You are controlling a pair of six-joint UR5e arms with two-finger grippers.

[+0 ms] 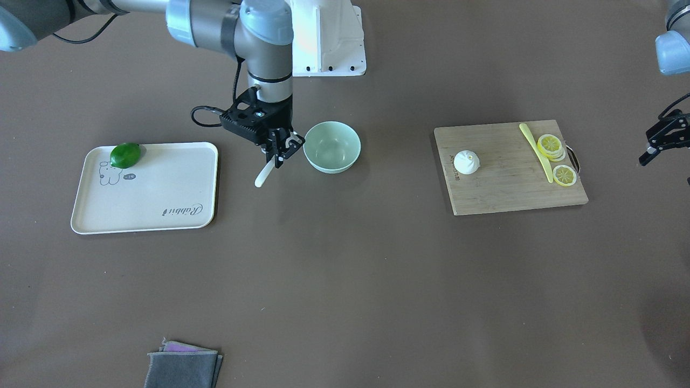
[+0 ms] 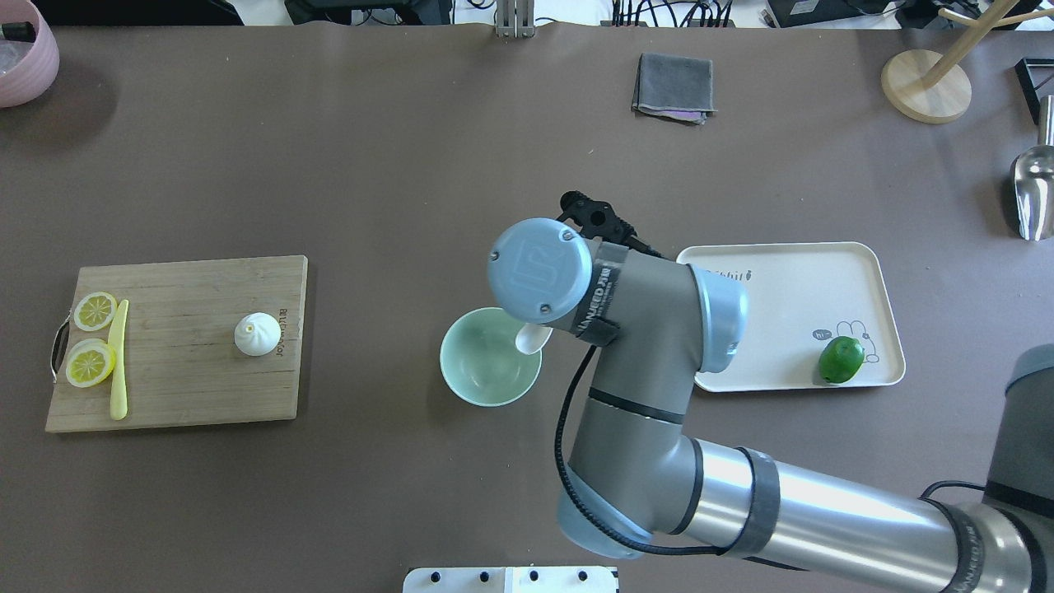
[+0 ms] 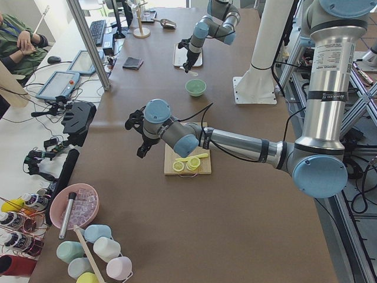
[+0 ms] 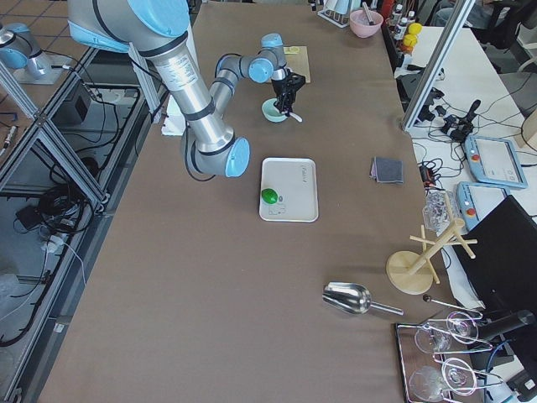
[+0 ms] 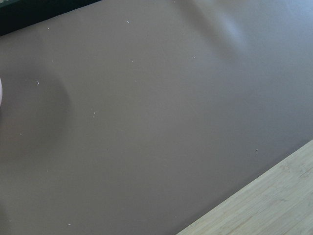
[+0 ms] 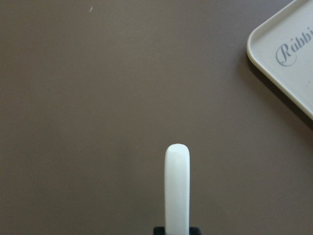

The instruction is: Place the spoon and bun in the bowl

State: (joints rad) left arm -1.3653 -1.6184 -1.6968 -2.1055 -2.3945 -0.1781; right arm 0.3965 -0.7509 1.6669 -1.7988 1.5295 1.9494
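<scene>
My right gripper (image 1: 281, 152) is shut on the cream-white spoon (image 1: 265, 175) and holds it off the table just beside the mint-green bowl (image 1: 331, 146). In the overhead view the spoon's scoop (image 2: 532, 338) shows at the rim of the bowl (image 2: 486, 362), and my wrist hides the gripper. The spoon's handle (image 6: 177, 191) points away in the right wrist view. The white bun (image 1: 467, 162) sits on the wooden cutting board (image 1: 501, 191), far from the bowl. My left gripper (image 1: 662, 153) hovers beyond the board's outer end, empty, its jaws seemingly apart.
A yellow knife (image 1: 536, 152) and lemon slices (image 1: 552, 145) lie on the board. A cream tray (image 1: 156, 199) with a green lime (image 1: 125, 154) lies on the bowl's other side. A grey cloth (image 1: 183, 369) lies at the operators' edge. A pink bowl (image 2: 25, 53), wooden stand (image 2: 926, 86) and metal scoop (image 2: 1031, 193) sit at the corners.
</scene>
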